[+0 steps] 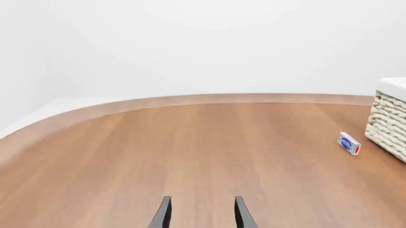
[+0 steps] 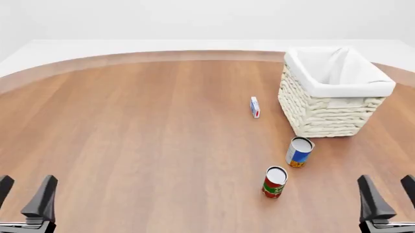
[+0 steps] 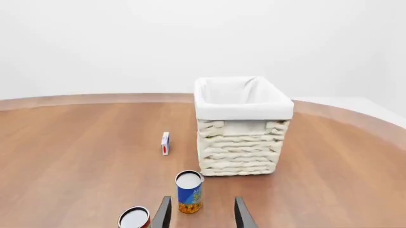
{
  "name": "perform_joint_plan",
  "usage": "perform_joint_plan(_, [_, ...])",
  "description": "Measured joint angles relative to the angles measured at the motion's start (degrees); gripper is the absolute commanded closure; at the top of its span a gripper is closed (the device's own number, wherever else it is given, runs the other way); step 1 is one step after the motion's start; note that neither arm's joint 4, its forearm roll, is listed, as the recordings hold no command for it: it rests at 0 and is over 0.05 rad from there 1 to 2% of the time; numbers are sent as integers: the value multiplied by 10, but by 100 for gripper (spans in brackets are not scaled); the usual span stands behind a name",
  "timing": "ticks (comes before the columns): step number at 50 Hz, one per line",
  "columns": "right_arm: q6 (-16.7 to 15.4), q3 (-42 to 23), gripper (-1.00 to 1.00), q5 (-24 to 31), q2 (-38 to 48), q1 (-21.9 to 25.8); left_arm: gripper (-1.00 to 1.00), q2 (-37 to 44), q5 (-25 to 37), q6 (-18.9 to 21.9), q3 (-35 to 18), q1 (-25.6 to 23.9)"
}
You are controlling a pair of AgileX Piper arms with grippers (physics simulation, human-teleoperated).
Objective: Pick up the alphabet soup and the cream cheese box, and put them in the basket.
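The alphabet soup (image 2: 299,152) (image 3: 189,191), a blue and white can with an orange band, stands upright just in front of the basket (image 2: 322,111) (image 3: 241,142). The cream cheese box (image 2: 255,107) (image 3: 165,143) (image 1: 349,143) stands on edge to the left of the basket. My left gripper (image 2: 26,194) (image 1: 199,213) is open at the near left corner, far from both. My right gripper (image 2: 389,194) (image 3: 199,213) is open at the near right, with the soup can just beyond its fingers in the right wrist view. Neither holds anything.
A red and green can (image 2: 274,182) (image 3: 134,218) stands upright just in front and to the left of the soup can. The round wooden table (image 2: 129,136) curves away at the back; the basket's white lining is folded over its rim.
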Motion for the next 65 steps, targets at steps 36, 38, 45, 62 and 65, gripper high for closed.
perform_joint_plan(36, [-26, -61, -100, 3, 76, 60, -100, 0, 0, 0, 0, 0])
perform_joint_plan(38, [-29, -67, -100, 4, 83, 66, -100, 0, 0, 0, 0, 0])
perform_joint_plan(45, [-40, -89, -100, 3, 111, 93, -100, 0, 0, 0, 0, 0])
perform_joint_plan(62, [-55, -133, -100, -44, 225, 173, -100, 0, 0, 0, 0, 0])
perform_joint_plan(65, [-57, -140, -100, -53, 246, 187, -100, 0, 0, 0, 0, 0])
